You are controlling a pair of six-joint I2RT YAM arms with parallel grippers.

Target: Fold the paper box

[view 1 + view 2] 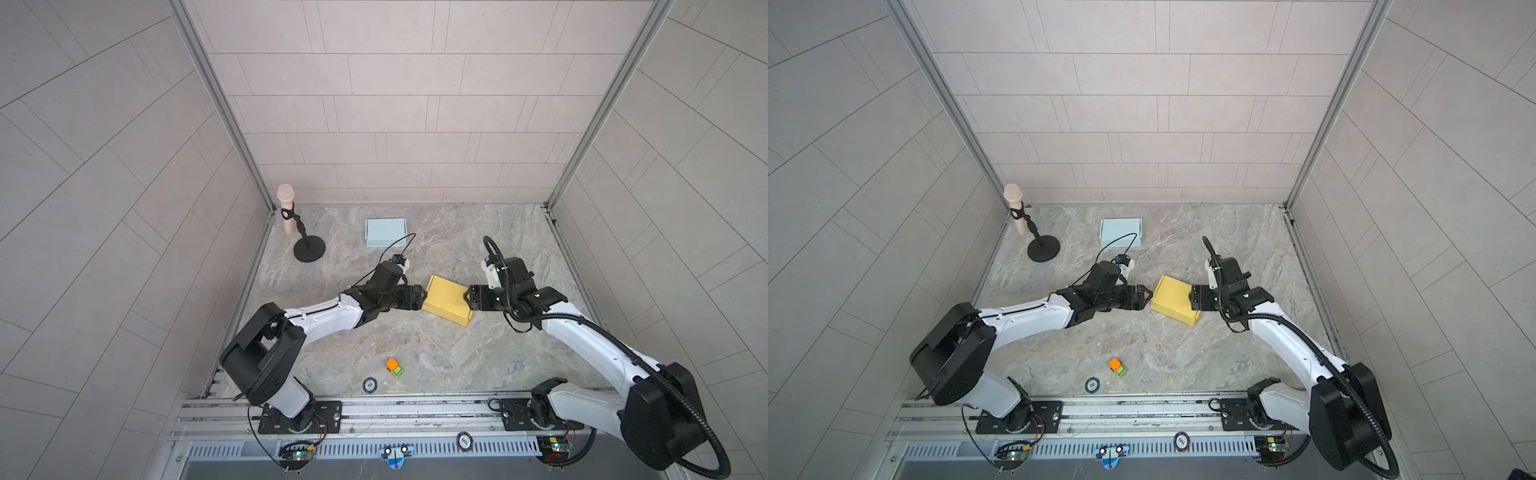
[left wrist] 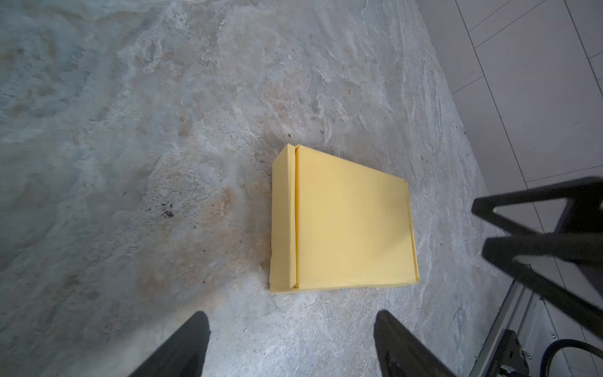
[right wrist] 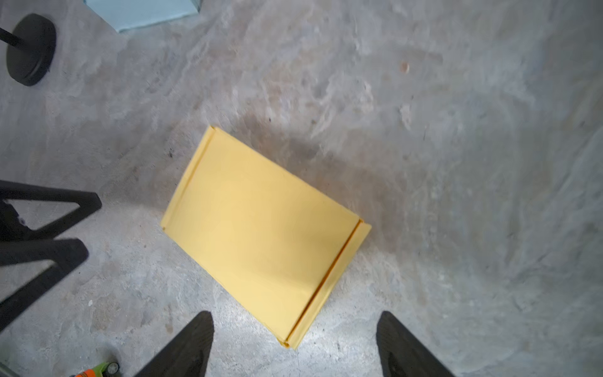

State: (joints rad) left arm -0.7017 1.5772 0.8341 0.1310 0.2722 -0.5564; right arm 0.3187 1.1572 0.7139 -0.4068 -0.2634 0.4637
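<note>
The yellow paper box (image 1: 446, 301) (image 1: 1177, 300) lies flat on the marbled table near its middle, lid down and turned a little askew. My left gripper (image 1: 424, 296) (image 1: 1148, 297) hovers at the box's left edge. My right gripper (image 1: 467, 297) (image 1: 1192, 297) hovers at its right edge, facing the left one. In the left wrist view the box (image 2: 346, 222) lies just beyond my open gripper (image 2: 293, 318), with bare table between the fingers. The right wrist view shows one corner of the box (image 3: 261, 235) pointing between my open gripper's (image 3: 293, 318) fingers, untouched.
A light blue closed box (image 1: 385, 232) lies at the back. A microphone (image 1: 286, 208) on a black round-footed stand (image 1: 308, 249) is at the back left. An orange and green toy (image 1: 395, 368) and a round token (image 1: 369, 385) lie near the front edge. Walls enclose three sides.
</note>
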